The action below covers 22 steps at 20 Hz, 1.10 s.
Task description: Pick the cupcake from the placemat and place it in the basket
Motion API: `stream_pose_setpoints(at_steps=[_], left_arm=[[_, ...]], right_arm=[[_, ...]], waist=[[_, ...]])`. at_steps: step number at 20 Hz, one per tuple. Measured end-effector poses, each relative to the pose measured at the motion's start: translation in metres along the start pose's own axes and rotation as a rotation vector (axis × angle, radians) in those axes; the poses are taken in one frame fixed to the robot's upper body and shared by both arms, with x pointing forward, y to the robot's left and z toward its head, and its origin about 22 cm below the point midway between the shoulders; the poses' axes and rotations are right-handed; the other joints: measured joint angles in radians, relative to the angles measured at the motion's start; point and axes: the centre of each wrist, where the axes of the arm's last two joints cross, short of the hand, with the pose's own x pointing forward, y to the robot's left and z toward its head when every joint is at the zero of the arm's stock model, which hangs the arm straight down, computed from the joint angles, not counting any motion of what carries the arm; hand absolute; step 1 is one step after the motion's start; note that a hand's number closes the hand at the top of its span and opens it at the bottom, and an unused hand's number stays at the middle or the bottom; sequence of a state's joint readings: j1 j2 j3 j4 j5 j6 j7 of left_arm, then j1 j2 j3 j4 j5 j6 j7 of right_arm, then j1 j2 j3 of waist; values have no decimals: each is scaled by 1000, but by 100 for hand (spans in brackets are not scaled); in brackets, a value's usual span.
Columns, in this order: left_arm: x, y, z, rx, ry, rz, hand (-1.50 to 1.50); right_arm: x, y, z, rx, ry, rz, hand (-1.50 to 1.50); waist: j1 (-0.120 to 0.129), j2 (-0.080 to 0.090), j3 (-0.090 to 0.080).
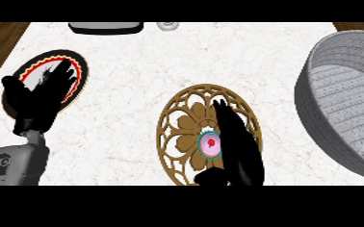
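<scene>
Head view: right hand (238,146), fingers straight and holding nothing, is flanking the pink-frosted cupcake (210,144) on its gold openwork placemat (186,125), likely lining up a grasp; grey woven basket (323,101) at three o'clock.

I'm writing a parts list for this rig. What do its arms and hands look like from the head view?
Both hands are plain black, with slim fingers and a thumb: left hand, right hand. Only the left forearm shows: a grey, boxy shell with a small dark marking, joined by a grey wrist. No cables visible.
</scene>
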<state>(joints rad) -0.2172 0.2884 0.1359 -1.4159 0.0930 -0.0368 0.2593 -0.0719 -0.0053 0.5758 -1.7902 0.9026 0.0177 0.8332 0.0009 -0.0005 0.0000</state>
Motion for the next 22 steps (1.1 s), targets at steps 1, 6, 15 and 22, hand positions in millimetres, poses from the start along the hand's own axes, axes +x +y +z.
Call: stream_pose_setpoints(at_steps=[1, 6, 15, 22], left_arm=[[-3, 2, 1, 0, -1, 0, 0], [-3, 2, 4, 5, 2, -2, 0], [-6, 7, 3, 3, -2, -7, 0], [-8, 7, -1, 24, 10, 0, 0]], right_arm=[[0, 3, -2, 3, 6, 8, -150], [-5, 16, -10, 33, -2, 84, 150], [-4, 29, -22, 52, -24, 152, 150], [-35, 47, 66, 187, -211, 212, 150]], waist=[[0, 0, 0], [0, 0, 0], [0, -2, -1], [-22, -9, -1]])
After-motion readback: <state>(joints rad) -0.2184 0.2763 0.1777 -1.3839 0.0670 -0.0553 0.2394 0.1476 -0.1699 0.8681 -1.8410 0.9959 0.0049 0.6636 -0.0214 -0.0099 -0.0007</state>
